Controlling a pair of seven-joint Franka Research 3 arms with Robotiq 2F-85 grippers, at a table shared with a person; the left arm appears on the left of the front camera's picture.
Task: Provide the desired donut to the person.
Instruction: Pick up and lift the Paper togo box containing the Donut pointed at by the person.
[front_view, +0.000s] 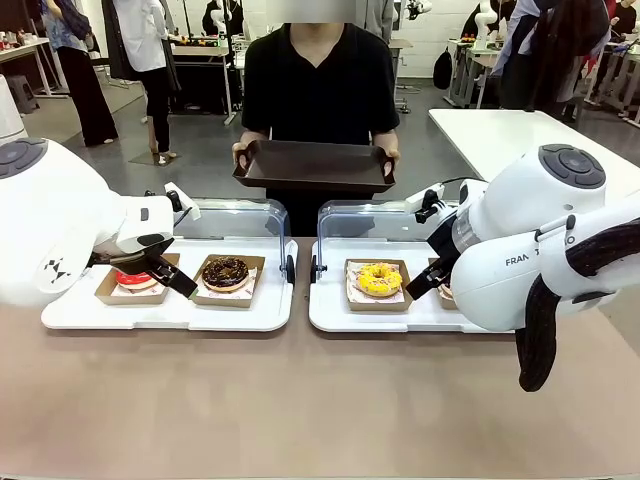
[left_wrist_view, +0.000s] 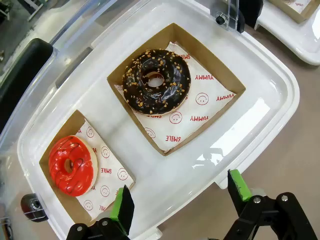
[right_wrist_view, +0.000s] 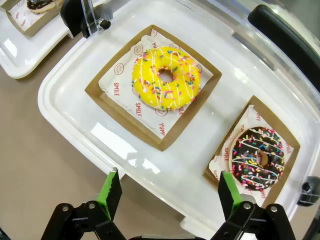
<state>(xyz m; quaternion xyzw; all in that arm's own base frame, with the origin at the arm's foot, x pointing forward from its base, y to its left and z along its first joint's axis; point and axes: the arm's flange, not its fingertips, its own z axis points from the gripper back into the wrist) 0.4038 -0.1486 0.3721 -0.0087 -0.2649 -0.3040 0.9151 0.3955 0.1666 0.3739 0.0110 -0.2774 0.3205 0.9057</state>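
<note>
Left wrist view: the left gripper (left_wrist_view: 180, 192) is seen with its green-padded fingers (left_wrist_view: 239, 185) spread wide and nothing between them, held above the near edge of a white tray (left_wrist_view: 265, 110). On that tray a red-glazed donut (left_wrist_view: 71, 165) and a chocolate donut with nut crumbs (left_wrist_view: 156, 82) are set in separate open cardboard boxes (left_wrist_view: 207, 62). The right gripper (right_wrist_view: 170, 182) is likewise held open and empty over the rim of a second white tray (right_wrist_view: 60, 95), where a yellow sprinkled donut (right_wrist_view: 166, 77) and a chocolate sprinkled donut (right_wrist_view: 257, 159) are laid in their own boxes. Across the table (front_view: 300, 400), a dark brown tray (front_view: 313, 165) is held in both hands by the person (front_view: 320, 85), behind the raised clear lids (front_view: 235, 215).
</note>
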